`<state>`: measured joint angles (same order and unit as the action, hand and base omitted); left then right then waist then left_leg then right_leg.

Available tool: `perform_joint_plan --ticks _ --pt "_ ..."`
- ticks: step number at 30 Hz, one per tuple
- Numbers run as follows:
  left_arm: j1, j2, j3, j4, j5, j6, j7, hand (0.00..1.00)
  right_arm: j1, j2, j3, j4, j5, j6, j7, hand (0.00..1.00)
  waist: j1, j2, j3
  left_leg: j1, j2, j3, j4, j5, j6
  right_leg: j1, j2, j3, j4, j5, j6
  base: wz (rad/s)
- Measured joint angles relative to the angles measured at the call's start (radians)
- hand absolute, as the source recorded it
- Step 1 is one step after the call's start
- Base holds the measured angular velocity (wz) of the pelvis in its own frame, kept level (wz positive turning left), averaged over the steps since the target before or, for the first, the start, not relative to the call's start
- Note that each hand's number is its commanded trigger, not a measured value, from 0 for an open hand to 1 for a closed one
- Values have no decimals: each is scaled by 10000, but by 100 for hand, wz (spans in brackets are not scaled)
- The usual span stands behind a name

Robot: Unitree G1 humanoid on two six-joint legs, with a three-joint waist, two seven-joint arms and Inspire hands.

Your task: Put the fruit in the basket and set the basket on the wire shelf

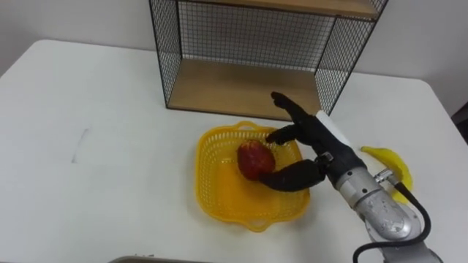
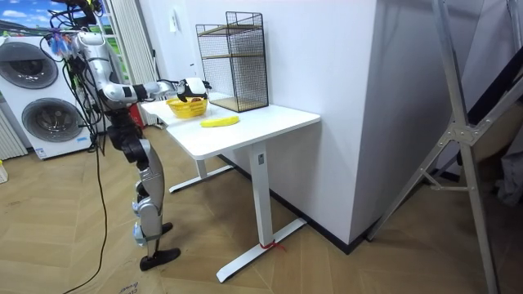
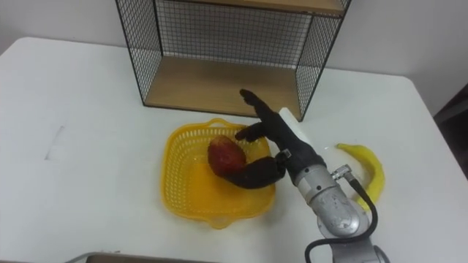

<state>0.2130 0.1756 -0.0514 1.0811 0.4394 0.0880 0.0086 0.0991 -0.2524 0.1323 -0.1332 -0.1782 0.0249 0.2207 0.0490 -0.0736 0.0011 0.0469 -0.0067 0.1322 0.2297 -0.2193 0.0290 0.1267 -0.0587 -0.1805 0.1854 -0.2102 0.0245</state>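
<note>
As your right hand (image 1: pixel 316 143) hangs over the yellow basket (image 1: pixel 218 196) at the centre of the frame, its thumb is still against the red fruit (image 1: pixel 253 158) but its fingers are spread away from it, with one finger poking out straight toward the wire shelf (image 1: pixel 241 88) at the top. The fruit sits low inside the basket's rim, so this reads as the drop-in step for the first piece of fruit. Your next move: lift the hand clear without hooking the mesh wall. Then the banana (image 1: pixel 392 165) wants picking up; it lies on the white table (image 1: pixel 95 146) at the right edge, just beside your forearm. Only after that does the basket go onto the shelf's wooden board.
</note>
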Motion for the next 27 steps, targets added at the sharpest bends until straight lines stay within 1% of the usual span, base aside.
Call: perform_joint_plan --ticks 2,5,10,12,16,19,21,23,27 --pt "-24 -5 5 1 11 2 3 0 -15 -1 -73 -1 134 2 -24 0 -28 7 4 -16 1 -34 21 -2 2 9 0 -37 5 9 -4 4" --pt "-16 -29 178 25 37 -11 -26 0 -19 2 -478 -2 242 -3 -54 0 -86 25 10 -38 -1 -87 54 -6 7 37 -9 -108 9 27 -1 6" --pt "-6 -47 303 52 35 -42 -22 0 -28 3 -1270 -3 645 -26 -593 0 -186 172 5 -32 15 -29 42 -12 16 11 -6 -83 18 63 -7 -3" --pt "131 -76 486 80 35 -89 3 0 -28 6 -1654 -6 1070 -30 -857 0 -218 223 -14 5 20 -9 25 -12 17 49 -6 -85 19 67 -6 -2" --pt "277 -82 796 82 41 -95 20 0 -29 5 -2257 -61 1783 -44 -1336 0 -270 228 -28 3 32 1 22 -11 16 41 6 -82 19 68 -8 0" --pt "438 -92 959 110 54 -99 87 0 -33 7 -2658 -90 2399 -133 -1730 0 -384 219 -29 -6 28 -11 8 -10 15 11 8 -72 18 68 -8 0" --pt "464 -123 1124 242 60 -100 117 0 -33 13 -2880 -203 2538 -133 -1980 0 -472 219 -29 -6 23 -9 -15 -10 16 8 7 -66 14 67 -8 0" --pt "542 -122 1276 278 61 -91 119 0 -35 25 -3218 -383 2771 -175 -2428 0 -569 200 -28 -23 23 -40 -29 -10 15 -14 5 -80 6 67 -8 0" --pt "639 -140 1276 273 61 -93 239 0 -34 26 -3520 -409 3159 -303 -3342 0 -757 170 -38 -24 20 -27 -70 -10 15 -45 6 -76 6 67 -7 0"
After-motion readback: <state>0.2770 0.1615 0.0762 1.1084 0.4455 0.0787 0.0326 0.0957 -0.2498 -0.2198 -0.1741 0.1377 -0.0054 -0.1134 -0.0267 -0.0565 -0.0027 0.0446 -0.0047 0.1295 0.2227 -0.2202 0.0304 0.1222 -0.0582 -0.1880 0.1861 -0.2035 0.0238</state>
